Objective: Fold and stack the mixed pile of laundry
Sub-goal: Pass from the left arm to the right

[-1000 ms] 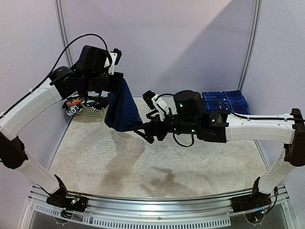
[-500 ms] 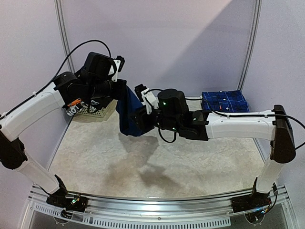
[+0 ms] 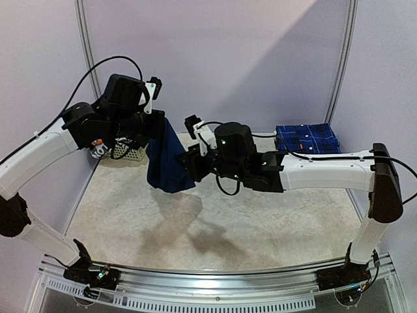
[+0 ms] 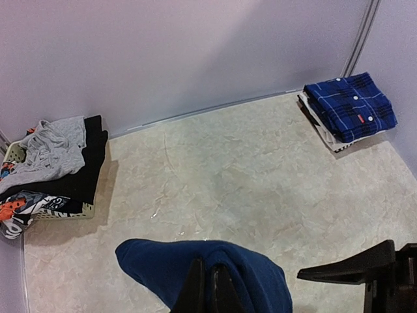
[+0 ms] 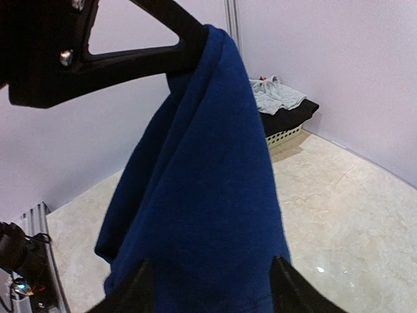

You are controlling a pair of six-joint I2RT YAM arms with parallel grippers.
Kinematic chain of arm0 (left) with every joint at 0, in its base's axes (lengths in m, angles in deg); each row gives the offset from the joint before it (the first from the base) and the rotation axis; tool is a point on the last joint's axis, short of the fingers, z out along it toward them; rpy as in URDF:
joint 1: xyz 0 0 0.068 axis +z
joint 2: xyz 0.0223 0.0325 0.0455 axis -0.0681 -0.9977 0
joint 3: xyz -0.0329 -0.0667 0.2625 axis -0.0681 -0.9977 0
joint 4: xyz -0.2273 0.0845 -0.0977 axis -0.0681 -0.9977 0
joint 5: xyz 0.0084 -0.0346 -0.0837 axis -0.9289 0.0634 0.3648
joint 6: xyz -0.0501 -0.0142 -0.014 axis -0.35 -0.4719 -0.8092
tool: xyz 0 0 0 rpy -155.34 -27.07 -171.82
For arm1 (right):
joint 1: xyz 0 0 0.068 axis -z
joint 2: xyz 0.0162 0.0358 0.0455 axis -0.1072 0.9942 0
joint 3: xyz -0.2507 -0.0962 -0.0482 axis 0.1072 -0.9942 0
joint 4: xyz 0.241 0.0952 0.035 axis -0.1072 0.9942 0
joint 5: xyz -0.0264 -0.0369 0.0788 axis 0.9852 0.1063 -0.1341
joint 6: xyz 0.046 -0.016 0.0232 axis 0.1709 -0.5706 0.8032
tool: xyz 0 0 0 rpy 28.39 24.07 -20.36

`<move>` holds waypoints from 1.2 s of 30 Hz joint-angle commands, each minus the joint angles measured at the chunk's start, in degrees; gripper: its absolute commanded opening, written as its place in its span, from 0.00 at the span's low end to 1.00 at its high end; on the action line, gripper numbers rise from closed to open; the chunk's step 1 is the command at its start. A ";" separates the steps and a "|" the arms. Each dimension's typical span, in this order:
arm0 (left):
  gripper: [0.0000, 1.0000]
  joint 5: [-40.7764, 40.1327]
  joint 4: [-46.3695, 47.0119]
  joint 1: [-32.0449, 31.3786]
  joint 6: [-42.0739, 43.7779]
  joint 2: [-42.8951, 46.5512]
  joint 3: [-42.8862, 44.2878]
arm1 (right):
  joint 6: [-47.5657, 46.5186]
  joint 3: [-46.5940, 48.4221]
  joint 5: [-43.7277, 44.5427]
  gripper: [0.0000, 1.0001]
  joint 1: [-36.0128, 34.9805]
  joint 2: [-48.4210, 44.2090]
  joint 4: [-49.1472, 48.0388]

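Note:
A navy garment [image 3: 166, 160] hangs in the air above the table's back left, pinched at its top by my left gripper [image 3: 158, 120], whose shut fingers [image 4: 207, 287] bite a fold of it [image 4: 247, 280]. My right gripper [image 3: 190, 164] reaches in from the right at the cloth's lower part. In the right wrist view its jaws stand wide apart [image 5: 210, 272] with the blue fabric [image 5: 208, 182] filling the gap between them. The rest of the mixed laundry pile, grey [image 4: 49, 147], black [image 4: 88, 169] and orange-white [image 4: 16, 210] pieces, lies on the basket.
A small white slatted basket [image 3: 127, 154] sits at the back left corner against the wall. A folded blue plaid shirt [image 3: 306, 138] tops a small stack [image 4: 348, 107] at the back right. Purple walls close off the back and sides.
The left arm moved slightly right toward the right gripper, then back left and slightly down with the garment. The right arm reached left to the cloth and is still moving there.

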 commanded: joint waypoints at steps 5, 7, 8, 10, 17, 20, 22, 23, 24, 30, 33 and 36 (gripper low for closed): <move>0.00 -0.65 3.50 -0.91 -0.39 1.52 -1.24 | 3.23 0.91 -7.33 0.64 -0.30 0.43 -1.89; 0.00 -0.39 3.54 -0.91 -0.39 1.67 -1.33 | 2.70 2.16 -5.30 0.55 -0.24 1.66 -0.98; 0.00 -0.37 3.61 -0.91 -0.46 1.74 -1.38 | 2.52 2.83 -4.69 0.51 -0.20 2.35 -0.61; 0.00 -0.32 3.79 -0.91 -0.28 1.85 -1.42 | 2.29 4.25 -4.91 0.46 0.16 4.67 -0.06; 0.00 -0.37 3.78 -0.91 -0.19 2.25 -2.09 | 2.76 8.01 -2.93 0.43 0.80 8.37 1.94; 0.00 -0.79 3.71 -0.91 -0.03 2.62 -2.21 | 2.99 8.50 -1.59 0.27 0.78 8.85 2.35; 0.00 -0.89 3.74 -0.91 0.05 2.96 -2.51 | 3.23 8.38 -1.10 0.12 0.76 8.84 2.34; 0.00 -1.12 3.66 -0.91 0.19 3.11 -2.60 | 3.24 8.02 -1.16 0.06 0.76 8.74 2.20; 0.00 -1.20 3.62 -0.91 0.28 3.23 -2.65 | 3.27 7.69 -1.34 0.01 0.81 8.52 2.03; 0.00 -2.15 3.33 -0.91 0.83 3.37 -2.91 | 3.54 6.15 -3.46 0.17 0.75 6.51 2.38; 0.00 -2.35 3.39 -0.91 0.91 3.32 -3.00 | 3.47 4.96 -3.34 0.18 0.78 5.39 2.12; 0.00 -2.52 3.52 -0.91 1.02 3.28 -2.92 | 3.04 4.10 -3.06 0.12 0.78 4.93 1.79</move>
